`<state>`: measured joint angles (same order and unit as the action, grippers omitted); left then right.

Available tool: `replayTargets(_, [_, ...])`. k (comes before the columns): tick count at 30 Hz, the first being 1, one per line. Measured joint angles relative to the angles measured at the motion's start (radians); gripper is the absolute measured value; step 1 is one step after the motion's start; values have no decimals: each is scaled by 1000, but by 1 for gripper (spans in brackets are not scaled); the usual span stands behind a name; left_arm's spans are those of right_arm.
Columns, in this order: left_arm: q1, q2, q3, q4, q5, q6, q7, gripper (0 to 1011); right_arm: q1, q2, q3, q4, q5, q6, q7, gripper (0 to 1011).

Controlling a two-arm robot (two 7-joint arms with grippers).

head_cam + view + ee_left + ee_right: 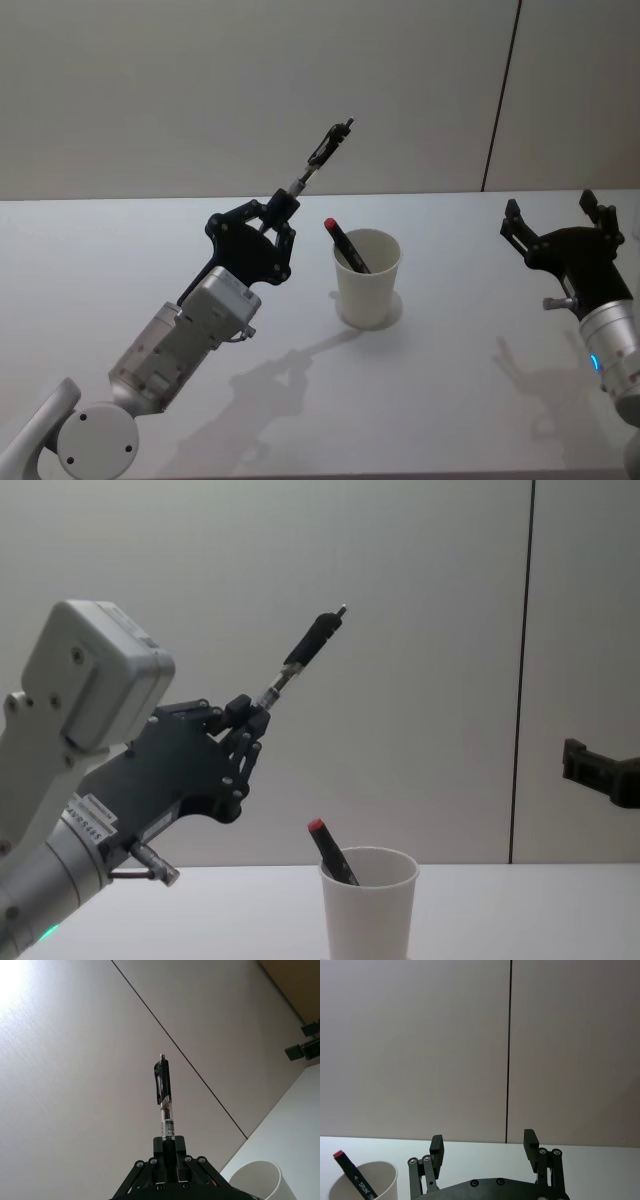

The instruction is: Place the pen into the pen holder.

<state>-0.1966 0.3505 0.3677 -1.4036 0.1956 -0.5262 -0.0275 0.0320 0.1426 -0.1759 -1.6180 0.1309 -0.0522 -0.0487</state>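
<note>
Head view: my left gripper (283,208) is closed on the writing end of the pen (322,155). The pen sticks out of the fingers toward 1 o'clock, clip end up, well above the table (450,400).

Holding it by one end leaves the long part free, which I judge is meant to go into the cup first once the wrist tips over.

The cup (368,280) stands upright at 4 o'clock from that gripper, near but not under the pen.

A red-capped marker (345,243) already leans in the cup toward 11 o'clock. The free opening is therefore on the 3 o'clock side.

My right gripper (553,215) sits at 3 o'clock of the cup, well apart, fingers spread and empty. It is probably parked there to keep clear.
</note>
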Motion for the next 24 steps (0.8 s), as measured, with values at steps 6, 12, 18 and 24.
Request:
replayTargets(6, [2, -1, 1, -3, 12, 2, 12, 138, 0, 0, 0, -1, 0, 0, 3, 1001])
replayTargets(12, [4, -1, 1, -4, 18, 3, 18, 138, -4, 2, -2, -9, 1, -1, 28, 1001])
replayTargets(18, [5, -1, 1, -6, 22, 4, 23, 138, -9, 5, -5, -22, 8, -1, 70, 1001])
replayTargets(24, [5, -2, 1, -6, 25, 5, 26, 138, -12, 8, -9, -38, 20, 4, 123, 1001])
